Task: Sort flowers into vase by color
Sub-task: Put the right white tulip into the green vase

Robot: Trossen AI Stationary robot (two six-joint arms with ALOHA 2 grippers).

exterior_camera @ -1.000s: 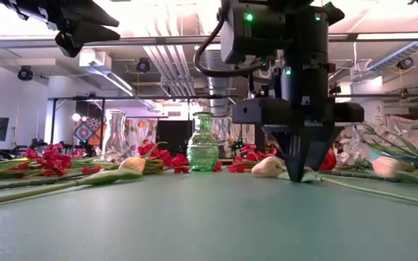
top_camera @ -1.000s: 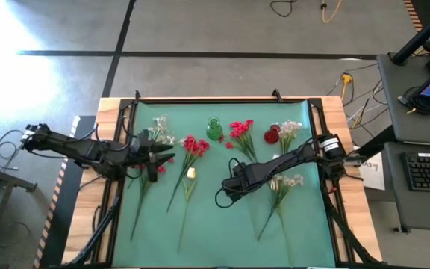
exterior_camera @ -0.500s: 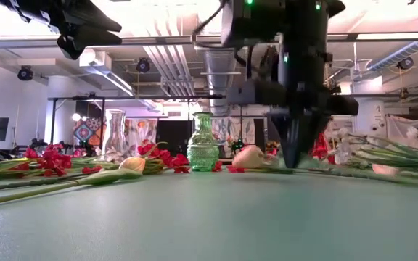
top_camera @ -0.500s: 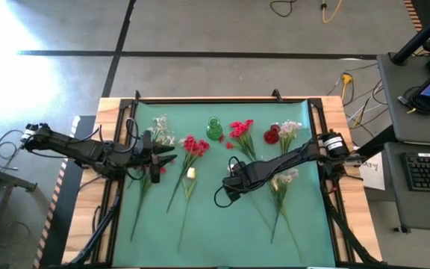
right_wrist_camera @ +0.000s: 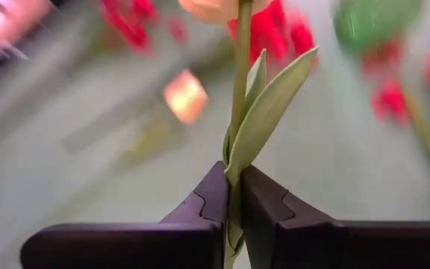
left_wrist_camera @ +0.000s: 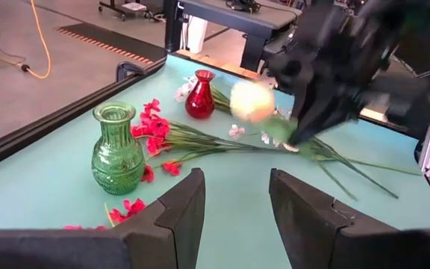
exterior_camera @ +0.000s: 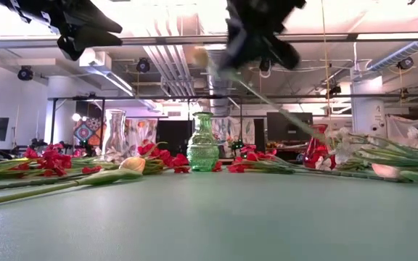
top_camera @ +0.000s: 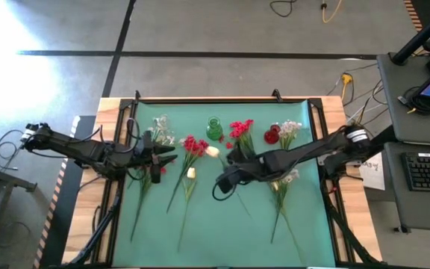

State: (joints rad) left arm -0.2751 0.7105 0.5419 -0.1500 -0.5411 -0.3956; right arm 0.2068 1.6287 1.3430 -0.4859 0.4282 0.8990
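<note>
My right gripper (top_camera: pixel 225 159) is raised over the mat's middle, shut on a cream-yellow bud flower (top_camera: pixel 213 152). The bud (exterior_camera: pixel 200 56) points toward the green vase (top_camera: pixel 214 129). My left gripper (left_wrist_camera: pixel 237 202) hovers open above the mat's left part (top_camera: pixel 160 156), over red blooms. Still lying on the mat are red flowers (top_camera: pixel 192 146), another cream bud (top_camera: pixel 191 172) and white sprays (top_camera: pixel 284 181). The red vase (top_camera: pixel 272 135) and the clear vase (exterior_camera: pixel 115 135) stand upright near the far edge. My right gripper pinches the cream flower's green stem (right_wrist_camera: pixel 235 175) between its two fingers, a short way below the bud, with a leaf (right_wrist_camera: pixel 269 108) caught alongside. The fingers lie across the stem. Bud and upper stem are lifted clear, and the long stem (exterior_camera: pixel 289 119) slants down toward the mat.
More red blooms (top_camera: pixel 239 131) lie between the green and red vases, and white sprays to the right of the red one. The near half of the green mat (top_camera: pixel 222 232) holds only stem ends. Black rails (top_camera: pixel 118 202) frame the mat's sides.
My right gripper has risen from the mat and tipped, swinging toward the far edge and the green vase. It carried the cream flower along. The bud, which lay low beside the fingers, is now high in the air, with the stem trailing down behind.
</note>
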